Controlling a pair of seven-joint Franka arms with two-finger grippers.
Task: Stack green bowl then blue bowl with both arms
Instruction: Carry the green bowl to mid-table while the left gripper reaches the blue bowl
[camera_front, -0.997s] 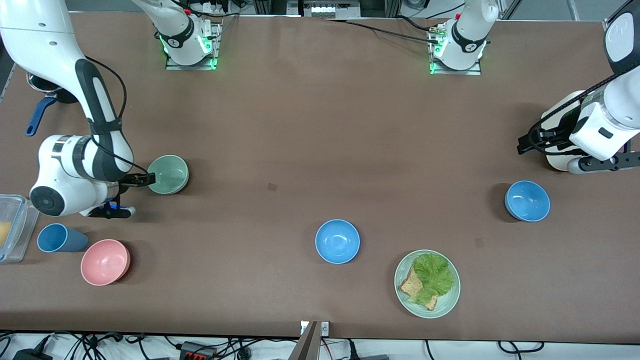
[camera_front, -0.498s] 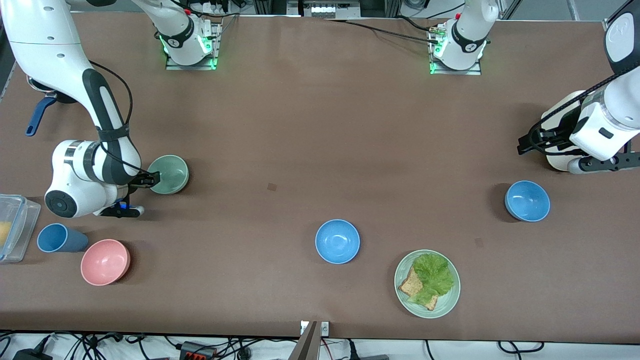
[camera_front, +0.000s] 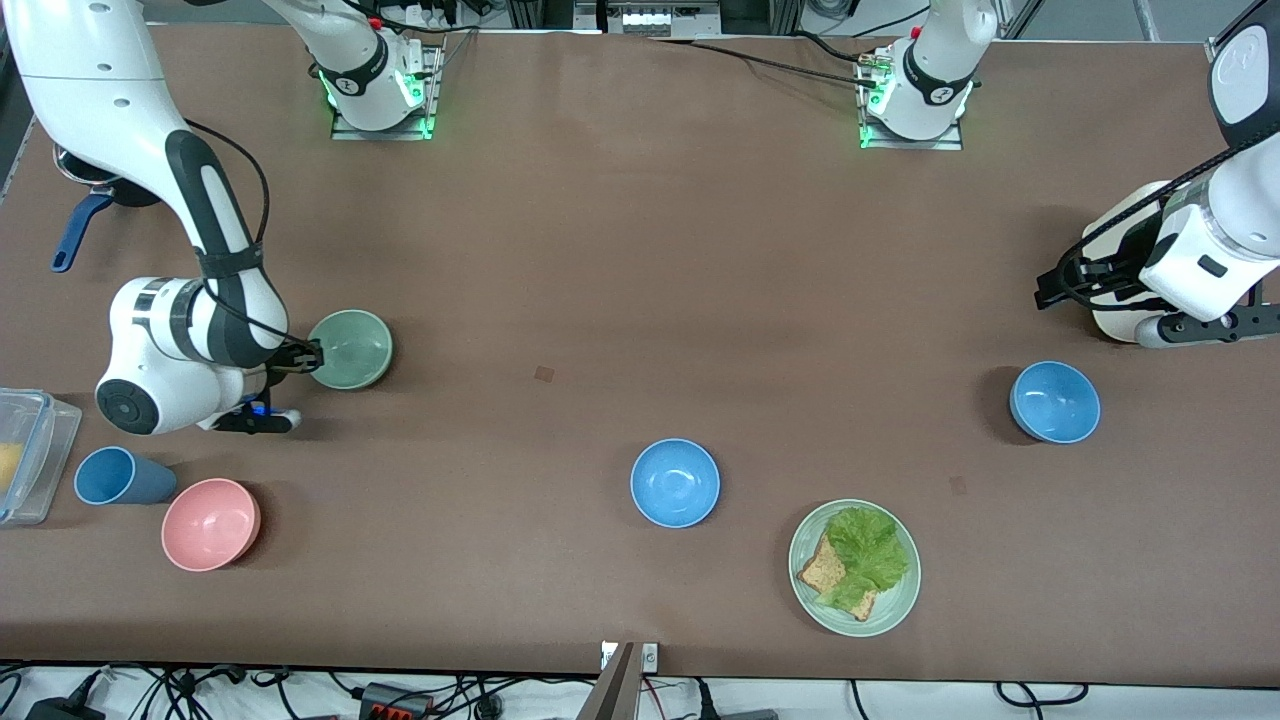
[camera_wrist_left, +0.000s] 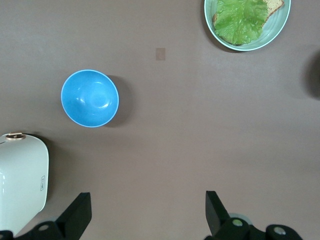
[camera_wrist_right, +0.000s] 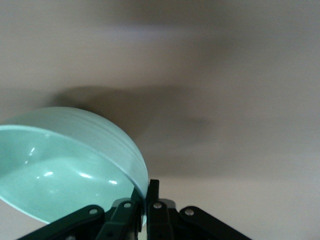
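Right gripper (camera_front: 312, 357) pinches the rim of the green bowl (camera_front: 352, 348) at its 9 o'clock, toward the right arm's end of the table (camera_front: 620, 270). Left gripper (camera_wrist_left: 145, 215) waits spread over bare table, a blue bowl (camera_front: 1054, 402) near, at its 7 o'clock.

You have the right end effector (camera_front: 312, 356) at the green bowl's (camera_front: 352, 348) rim; the blue bowl (camera_front: 1054, 402) sits near the left end effector (camera_wrist_left: 145, 215), on the desk (camera_front: 620, 260).

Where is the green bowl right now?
The green bowl sits toward the right arm's end of the table, its rim pinched by the right pincer, farther from the front camera than the pink bowl.
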